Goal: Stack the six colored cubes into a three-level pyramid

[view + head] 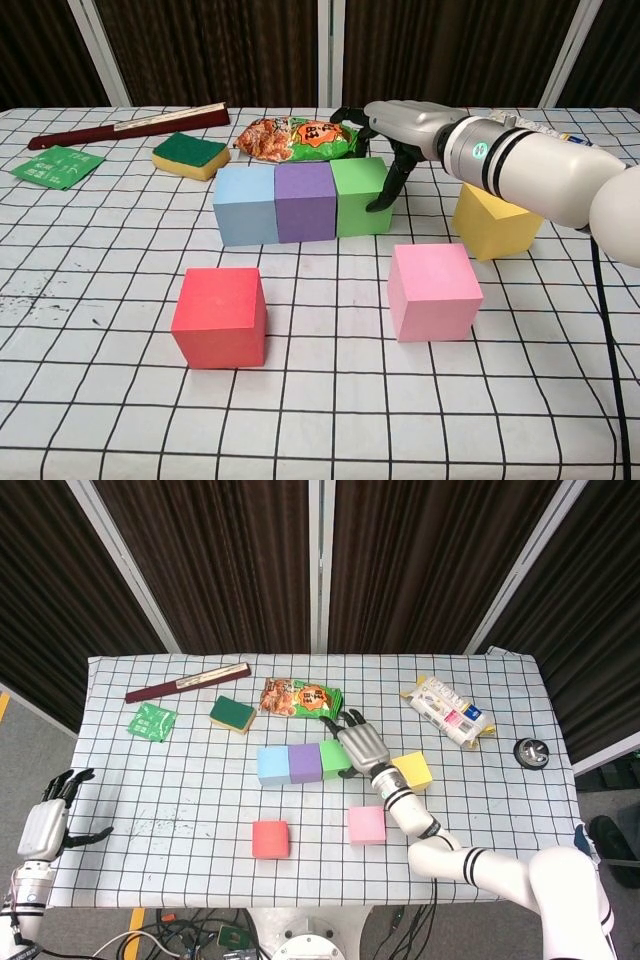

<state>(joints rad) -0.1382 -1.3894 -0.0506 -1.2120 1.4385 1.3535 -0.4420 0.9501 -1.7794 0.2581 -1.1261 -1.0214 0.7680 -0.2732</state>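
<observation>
A base row of blue cube (245, 203), purple cube (304, 200) and green cube (360, 195) is formed mid-table, the green one gripped by the right hand (398, 128); red cube (220, 316), pink cube (433, 290) and yellow cube (496, 219) remain unstacked, while the left hand (50, 815) is held open off the table's left edge.

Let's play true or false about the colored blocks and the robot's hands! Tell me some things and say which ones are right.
1. The blue cube, purple cube and green cube sit in one row, side by side. True.
2. The red cube is stacked on the pink cube. False: both sit apart on the table.
3. The right hand is at the green cube. True.
4. The left hand holds the yellow cube. False: it holds nothing, off the table's edge.
5. The pyramid is finished. False: no cube is stacked.
</observation>
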